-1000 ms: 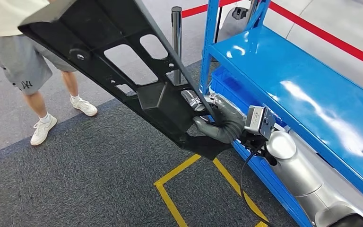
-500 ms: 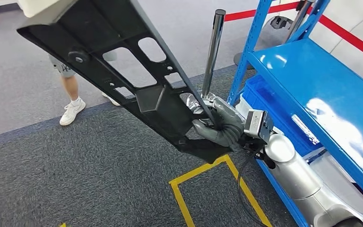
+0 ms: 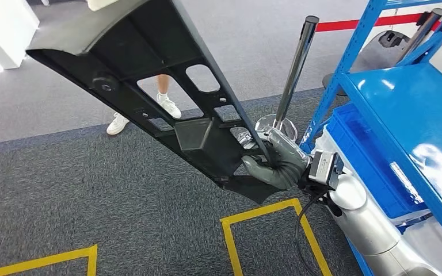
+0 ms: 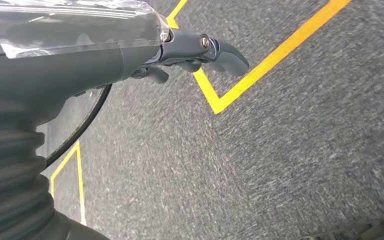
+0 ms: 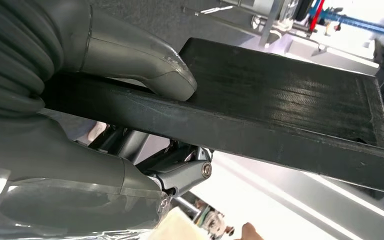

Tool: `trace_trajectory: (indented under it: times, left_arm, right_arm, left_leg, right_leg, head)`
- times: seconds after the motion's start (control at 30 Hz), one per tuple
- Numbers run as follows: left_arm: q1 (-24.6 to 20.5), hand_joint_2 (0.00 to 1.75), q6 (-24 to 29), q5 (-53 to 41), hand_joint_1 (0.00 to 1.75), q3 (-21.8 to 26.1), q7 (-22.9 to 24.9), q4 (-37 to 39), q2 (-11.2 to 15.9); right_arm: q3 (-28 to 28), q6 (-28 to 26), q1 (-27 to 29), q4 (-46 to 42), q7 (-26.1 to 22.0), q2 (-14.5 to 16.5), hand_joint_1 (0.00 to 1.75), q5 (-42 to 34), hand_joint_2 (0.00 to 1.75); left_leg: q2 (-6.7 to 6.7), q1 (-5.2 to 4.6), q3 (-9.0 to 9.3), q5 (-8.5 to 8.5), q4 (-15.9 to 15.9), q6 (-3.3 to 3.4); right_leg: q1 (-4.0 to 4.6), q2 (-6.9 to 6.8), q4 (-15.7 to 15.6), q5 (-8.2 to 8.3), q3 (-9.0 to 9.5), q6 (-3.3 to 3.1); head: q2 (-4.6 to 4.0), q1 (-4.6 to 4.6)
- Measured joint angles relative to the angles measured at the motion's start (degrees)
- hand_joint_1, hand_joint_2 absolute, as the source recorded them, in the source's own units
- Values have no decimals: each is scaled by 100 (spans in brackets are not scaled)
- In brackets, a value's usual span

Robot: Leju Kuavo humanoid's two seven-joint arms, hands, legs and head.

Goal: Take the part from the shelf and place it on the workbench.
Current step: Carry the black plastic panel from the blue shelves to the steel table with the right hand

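Head view, from left to right: the long black part [image 3: 149,86] slants up and away from the right hand [image 3: 276,164], which grips its lower end with fingers wrapped around the edge; the blue shelf [image 3: 403,103] stands just beside that hand, to its right. The part is clearly off the shelf, so pickup looks done; carrying it to a workbench and setting it down remain. Left hand [image 4: 200,50] hangs over carpet, fingers loosely curled, holding nothing.
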Motion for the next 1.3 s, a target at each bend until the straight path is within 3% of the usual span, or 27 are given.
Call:
trace_trajectory:
  times: [0.07,0.13,0.17,0.23,0.3,0.33,0.37,0.4,0.47,0.53,0.6,0.67,0.73,0.8,0.87,0.9,0.93,0.97,1.03,1.07,1.1,1.17,1.23,1.3]
  left_arm:
    - [-10,175,5,15,0,1,-8,0,2]
    - [-4,175,14,54,0,3,-20,0,3]
    - [9,175,20,75,0,5,-27,0,2]
    - [26,175,34,117,0,8,-46,0,-3]
    - [31,175,47,143,0,10,-69,0,-15]
    - [34,175,49,151,0,10,-76,0,-21]
    - [42,175,50,153,0,11,-79,0,-25]
    - [54,175,50,154,0,11,-80,0,-28]
    - [74,175,43,154,0,11,-76,0,-35]
    - [82,175,34,149,0,11,-73,0,-51]
    - [85,175,31,133,0,11,-73,0,-62]
    - [92,175,28,108,0,11,-72,0,-62]
    - [94,175,24,93,0,11,-69,0,-62]
    - [75,175,28,97,0,11,-67,0,-61]
    - [63,175,40,110,0,11,-68,0,-61]
    - [65,175,45,121,0,11,-68,0,-61]
    - [70,175,49,132,0,12,-69,0,-61]
    - [76,175,52,141,0,13,-70,0,-61]
    - [73,175,61,149,0,13,-73,0,-60]
    - [66,175,66,150,0,13,-75,0,-60]
    - [64,175,70,150,0,13,-78,0,-59]
    - [78,175,69,143,0,13,-78,0,-58]
    - [102,175,59,117,0,13,-66,0,-60]
    - [105,175,44,84,0,13,-42,0,-62]
  right_arm:
    - [-41,1,18,-41,-17,0,175,28,175]
    - [-63,-2,47,-61,-69,7,175,130,175]
    - [-72,-7,70,-72,-107,11,175,208,175]
    - [-115,-30,144,-103,-193,21,175,381,175]
    - [-189,-67,282,-121,-279,27,175,531,175]
    - [-229,-90,381,-128,-324,28,175,607,175]
    - [-265,-108,489,-136,-366,28,175,681,175]
    - [-303,-125,602,-154,-409,28,175,757,175]
    - [-367,-145,785,-218,-469,28,175,882,175]
    - [-421,-190,911,-296,-496,33,175,1005,175]
    - [-466,-251,1008,-374,-495,40,175,1115,175]
    - [-498,-300,1065,-449,-486,42,175,1176,175]
    - [-527,-323,1096,-514,-478,41,175,1199,175]
    - [-573,-320,1145,-561,-476,40,175,1209,175]
    - [-604,-304,1183,-577,-477,39,175,1209,175]
    - [-612,-295,1194,-577,-477,39,175,1209,175]
    - [-618,-288,1202,-579,-477,39,175,1209,175]
    - [-624,-281,1207,-584,-477,39,175,1209,175]
    - [-636,-257,1207,-605,-477,39,175,1209,175]
    - [-645,-243,1205,-614,-477,39,175,1209,175]
    - [-654,-230,1204,-620,-477,39,175,1209,175]
    - [-667,-219,1205,-633,-477,44,175,1212,175]
    - [-691,-218,1223,-666,-478,52,175,1231,175]
    - [-743,-221,1276,-703,-483,57,175,1254,175]
  left_leg:
    - [119,-51,238,89,-459,94]
    - [38,-86,239,83,-520,192]
    - [-14,-80,260,100,-557,229]
    - [-122,-55,323,142,-642,306]
    - [-234,-42,348,157,-668,350]
    - [-303,-46,348,157,-663,361]
    - [-380,-50,348,153,-654,363]
    - [-463,-53,349,147,-639,361]
    - [-617,-51,348,121,-590,338]
    - [-740,-51,316,87,-527,291]
    - [-836,-47,266,81,-497,227]
    - [-899,-38,235,87,-496,163]
    - [-668,-52,157,-26,-321,104]
    - [-324,-53,-121,-354,294,54]
    - [-222,-36,-447,-634,975,27]
    - [-215,-35,-499,-637,1091,25]
    - [-202,-35,-425,-534,970,33]
    - [-159,-41,-247,-362,654,50]
    - [61,-87,197,-89,-151,127]
    - [146,-118,326,-37,-395,175]
    - [187,-150,374,-39,-503,219]
    - [83,-172,368,-25,-545,292]
    - [-40,-141,422,24,-637,354]
    - [-163,-106,474,69,-695,398]
  right_leg:
    - [22,-84,-2,-22,19,54]
    - [27,-166,-28,-26,43,118]
    - [12,-144,-25,-43,61,150]
    - [-18,113,200,-217,-10,186]
    - [-25,420,850,-561,-318,182]
    - [-21,477,1224,-703,-514,181]
    - [-19,499,1462,-743,-654,180]
    - [-19,511,1522,-680,-717,178]
    - [-35,588,935,-247,-499,165]
    - [-63,824,276,35,-224,159]
    - [-57,939,94,40,-157,146]
    - [-51,825,64,58,-143,91]
    - [-61,687,25,66,-106,19]
    - [-34,524,6,54,-76,-37]
    - [-1,356,6,39,-68,-62]
    - [9,275,6,31,-64,-64]
    - [17,198,7,22,-54,-62]
    - [25,120,7,10,-38,-57]
    - [44,-4,5,-16,1,-29]
    - [53,-55,4,-27,14,-6]
    - [59,-103,1,-33,22,18]
    - [61,-202,-23,-38,52,76]
    - [41,-46,65,-129,49,126]
    - [20,306,583,-417,-184,147]
  head:
    - [0,1]
    - [0,0]
    - [0,1]
    - [0,0]
    - [0,1]
    - [0,2]
    - [0,2]
    - [0,2]
    - [0,2]
    - [0,2]
    - [0,2]
    - [0,1]
    - [0,0]
    - [0,0]
    - [0,1]
    - [0,1]
    - [0,1]
    - [0,1]
    - [0,1]
    - [0,1]
    - [0,1]
    - [0,0]
    - [0,1]
    - [0,2]
